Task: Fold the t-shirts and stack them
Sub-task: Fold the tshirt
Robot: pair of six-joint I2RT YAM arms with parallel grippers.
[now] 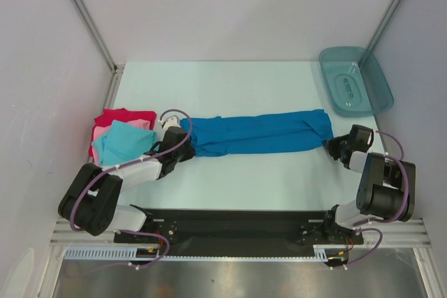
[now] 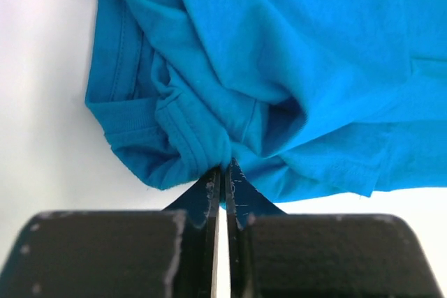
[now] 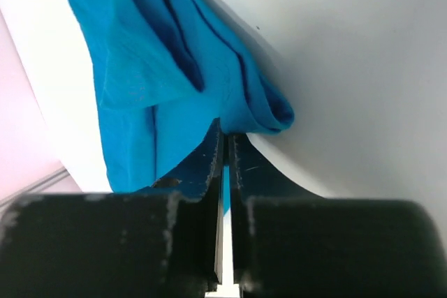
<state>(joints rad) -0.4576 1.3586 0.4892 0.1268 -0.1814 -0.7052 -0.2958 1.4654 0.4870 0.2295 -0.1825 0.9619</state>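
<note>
Blue t-shirt (image 1: pixel 258 134): you have it drawn out into a long, bunched band across the middle of the worktop (image 1: pixel 244 82). It runs left to right between your two arms and lies on the surface along its length.
Left end effector (image 2: pixel 223 169): your wrist view shows the jaws pressed nearly together, with only a thin slit between them. They pinch a gathered fold at the blue t-shirt's left end, where ribbed hem and seams crumple just above the tips.
Right end effector (image 3: pixel 225 132): here too the jaws are all but closed. They nip the edge of the blue t-shirt's right end, and a sliver of blue cloth shows in the slit between them.
Stack: at the left edge of the worktop, just beside your left arm, the turquoise t-shirt (image 1: pixel 126 144) lies on top. The pink t-shirt (image 1: pixel 103 132) peeks out beneath it, and the red t-shirt (image 1: pixel 127 114) lies under both, showing at the far side.
Tray (image 1: pixel 379 83): the teal translucent tray sits at the far right corner, close beside the blue t-shirt's right end.
</note>
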